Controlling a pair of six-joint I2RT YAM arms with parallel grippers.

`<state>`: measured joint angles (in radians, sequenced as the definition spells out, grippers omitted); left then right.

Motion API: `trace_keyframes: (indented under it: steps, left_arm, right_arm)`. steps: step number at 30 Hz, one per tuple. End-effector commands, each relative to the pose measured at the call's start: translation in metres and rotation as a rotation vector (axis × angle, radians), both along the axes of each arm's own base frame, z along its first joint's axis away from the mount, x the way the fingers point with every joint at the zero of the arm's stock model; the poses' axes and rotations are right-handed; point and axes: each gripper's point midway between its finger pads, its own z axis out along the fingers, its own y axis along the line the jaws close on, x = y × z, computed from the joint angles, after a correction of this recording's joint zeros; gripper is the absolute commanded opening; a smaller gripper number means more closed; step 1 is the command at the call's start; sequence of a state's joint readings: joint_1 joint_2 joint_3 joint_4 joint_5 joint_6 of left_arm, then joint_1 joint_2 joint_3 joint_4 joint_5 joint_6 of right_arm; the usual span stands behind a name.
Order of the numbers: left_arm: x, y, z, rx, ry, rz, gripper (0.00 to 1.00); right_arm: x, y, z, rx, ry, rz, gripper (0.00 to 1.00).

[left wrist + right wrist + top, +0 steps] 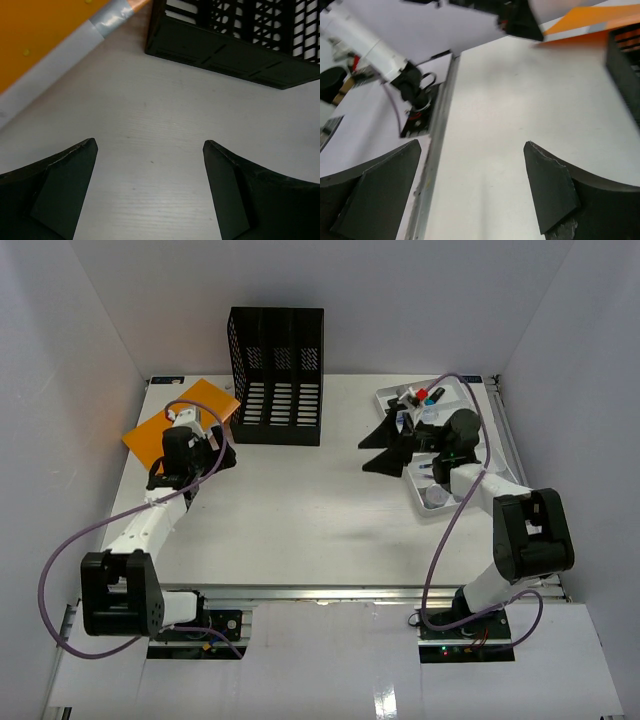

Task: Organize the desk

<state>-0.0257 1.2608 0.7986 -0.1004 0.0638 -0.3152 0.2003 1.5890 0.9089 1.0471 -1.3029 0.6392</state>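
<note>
The desk is a white tabletop with a metal rail along its near edge. An orange folder with a grey taped spine lies at the back left. My left gripper is open and empty, just right of the folder and low over the desk. In the left wrist view the left gripper shows bare desk between its fingers, with the folder at upper left. My right gripper is open and empty, left of the white compartmented tray. In its own view the right gripper points across the desk.
A black mesh file organizer stands at the back centre, also in the left wrist view and at the right edge of the right wrist view. The tray holds several small items. White walls enclose the desk.
</note>
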Motion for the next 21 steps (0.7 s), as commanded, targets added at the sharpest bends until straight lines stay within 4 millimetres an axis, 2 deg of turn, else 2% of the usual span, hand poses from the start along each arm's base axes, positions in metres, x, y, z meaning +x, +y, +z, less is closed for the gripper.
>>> trace_keyframes:
  steps: [1,5,6,7,9,10,11,12,14,16,19,20,21]
  left_arm:
    - [0.037,0.044,0.017,0.399,-0.123,-0.017,0.98]
    - [0.057,0.047,0.011,0.535,-0.156,-0.094,0.98]
    - [0.063,0.045,0.010,0.551,-0.166,-0.120,0.98]
    - [0.068,0.043,0.012,0.586,-0.187,-0.157,0.97]
    - [0.078,0.038,0.016,0.654,-0.229,-0.229,0.97]
    - [0.082,0.035,0.017,0.680,-0.249,-0.266,0.96]
    - [0.089,0.036,0.018,0.727,-0.260,-0.286,0.96]
    - [0.094,0.035,0.010,0.736,-0.249,-0.304,0.96]
    - [0.109,0.034,0.007,0.777,-0.246,-0.344,0.95]
    - [0.120,0.034,-0.010,0.795,-0.220,-0.375,0.94]
    - [0.137,0.040,-0.014,0.858,-0.212,-0.379,0.94]
    - [0.140,0.041,-0.026,0.866,-0.187,-0.392,0.93]
    - [0.145,0.043,-0.030,0.880,-0.180,-0.397,0.93]
  right_arm:
    - [-0.070,-0.005,0.014,-0.020,-0.356,0.221,0.90]
    - [-0.068,-0.006,0.019,0.000,-0.388,0.165,0.90]
    - [-0.063,-0.005,0.014,-0.003,-0.376,0.146,0.90]
    - [-0.050,-0.002,0.015,-0.021,-0.322,0.080,0.90]
    - [-0.036,-0.002,0.001,-0.137,-0.288,-0.034,0.90]
    - [-0.022,0.000,-0.006,-0.242,-0.486,-0.080,0.90]
    - [-0.015,0.004,-0.014,-0.339,-0.475,-0.147,0.90]
    - [-0.012,0.004,-0.012,-0.331,-0.478,-0.170,0.90]
    - [-0.013,0.003,-0.012,-0.305,-0.444,-0.198,0.90]
    - [-0.015,0.004,-0.014,-0.282,-0.453,-0.206,0.90]
    - [-0.017,0.003,-0.010,-0.274,-0.462,-0.209,0.90]
    - [-0.016,0.003,-0.009,-0.273,-0.468,-0.210,0.90]
    - [-0.017,0.004,-0.009,-0.271,-0.470,-0.206,0.90]
